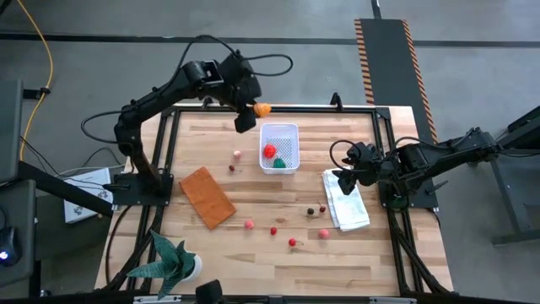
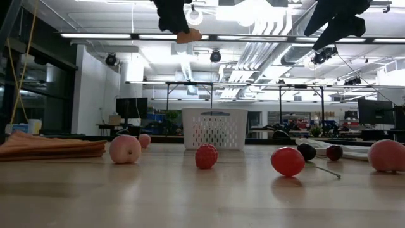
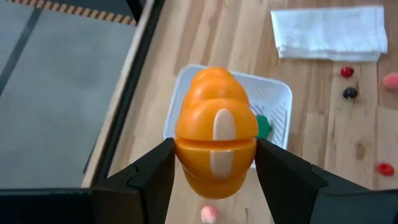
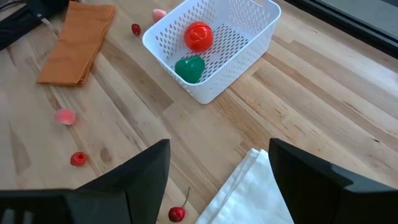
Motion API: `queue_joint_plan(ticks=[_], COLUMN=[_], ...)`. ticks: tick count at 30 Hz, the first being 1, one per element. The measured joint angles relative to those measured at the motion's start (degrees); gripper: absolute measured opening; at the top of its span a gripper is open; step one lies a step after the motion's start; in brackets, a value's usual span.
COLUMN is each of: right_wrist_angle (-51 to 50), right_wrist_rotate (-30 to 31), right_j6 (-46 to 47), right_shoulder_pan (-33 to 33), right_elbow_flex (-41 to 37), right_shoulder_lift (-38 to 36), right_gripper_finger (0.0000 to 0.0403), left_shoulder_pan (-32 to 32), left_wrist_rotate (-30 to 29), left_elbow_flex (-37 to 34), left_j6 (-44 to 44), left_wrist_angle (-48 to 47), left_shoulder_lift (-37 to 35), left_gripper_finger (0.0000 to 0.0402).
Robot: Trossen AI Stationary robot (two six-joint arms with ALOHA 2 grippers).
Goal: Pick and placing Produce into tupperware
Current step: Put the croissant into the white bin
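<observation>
My left gripper [image 1: 251, 112] hangs above the table's far edge, just left of the white perforated tupperware [image 1: 279, 135], and is shut on an orange carrot-like piece [image 3: 216, 134]. A red tomato ball [image 4: 198, 35] and a green piece [image 4: 189, 67] lie inside the tupperware. Small red, pink and dark berries [image 1: 273, 230] are scattered on the wood nearer the front edge. My right gripper [image 1: 348, 175] waits open above the white cloth, with nothing between its fingers. My left gripper pinches the orange piece's two opposite sides [image 3: 183, 158] between its two fingers [image 3: 152, 177], on the segment nearest the gripper. The fingers slant downward. The piece is lifted clear of the table [image 2: 188, 36], and its far segment sticks out past the fingertips.
An orange-brown folded cloth [image 1: 207, 197] lies left of centre. A folded white cloth [image 1: 346, 201] lies at the right. A green spiky plant [image 1: 173, 262] stands at the near left corner. Black frame rails [image 1: 169, 143] run along the table's sides.
</observation>
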Motion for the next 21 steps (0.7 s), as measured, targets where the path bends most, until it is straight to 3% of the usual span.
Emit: queue_joint_plan(ticks=[13,21], right_wrist_angle=[0.0,-0.1], right_wrist_rotate=[1.8,2.4], right_j6=[1.5,3.0], right_shoulder_pan=[0.0,0.0], right_elbow_flex=[0.0,0.0], right_shoulder_lift=[0.0,0.0], right_gripper_finger=[0.0263,0.0263], left_shoulder_pan=[6.6,6.5], left_wrist_rotate=[7.8,9.5], left_elbow_flex=[-1.7,-8.5], left_j6=[0.9,0.8], left_wrist_angle=[4.5,11.2], left_shoulder_lift=[0.0,-0.1], left_gripper_finger=[0.0199,0.0199])
